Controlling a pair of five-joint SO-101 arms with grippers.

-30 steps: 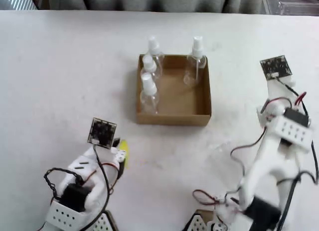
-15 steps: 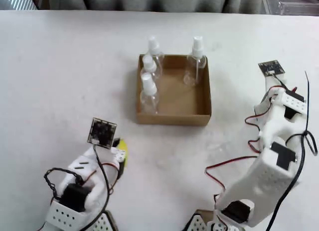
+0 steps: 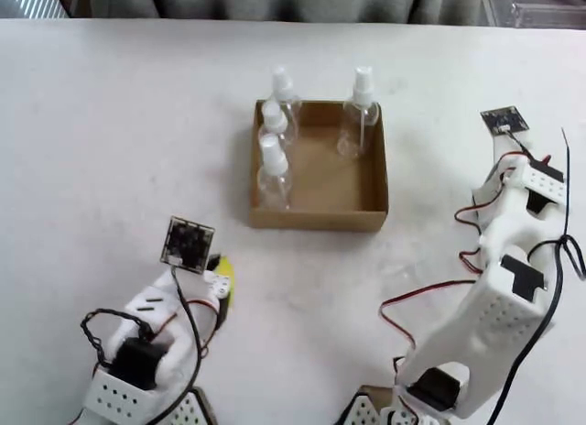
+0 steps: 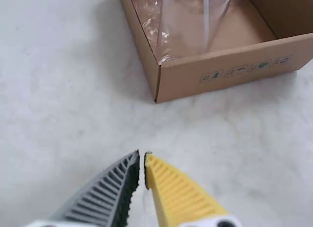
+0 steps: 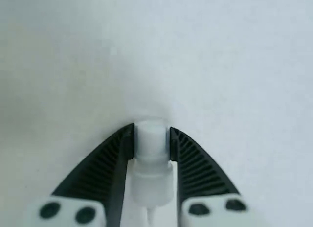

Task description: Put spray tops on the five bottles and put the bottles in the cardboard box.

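Spray top (image 5: 151, 156): white, clamped between the jaws of the right gripper (image 5: 151, 131), tip about level with the fingertips, above bare table (image 3: 119, 123). Right arm (image 3: 508, 260) placed to the right of the box (image 3: 319, 216), well apart from it. Inside the box: four clear bottles (image 3: 273, 168), all upright, each with a spray top fitted. Three in a row along the left wall, one at the far right corner. Left gripper (image 4: 143, 161) low over the table, near the box's near left corner but apart from it. Jaws drawn together with only a sliver between the tips, holding nothing. Grey jaw and yellow jaw both pointed toward the box.
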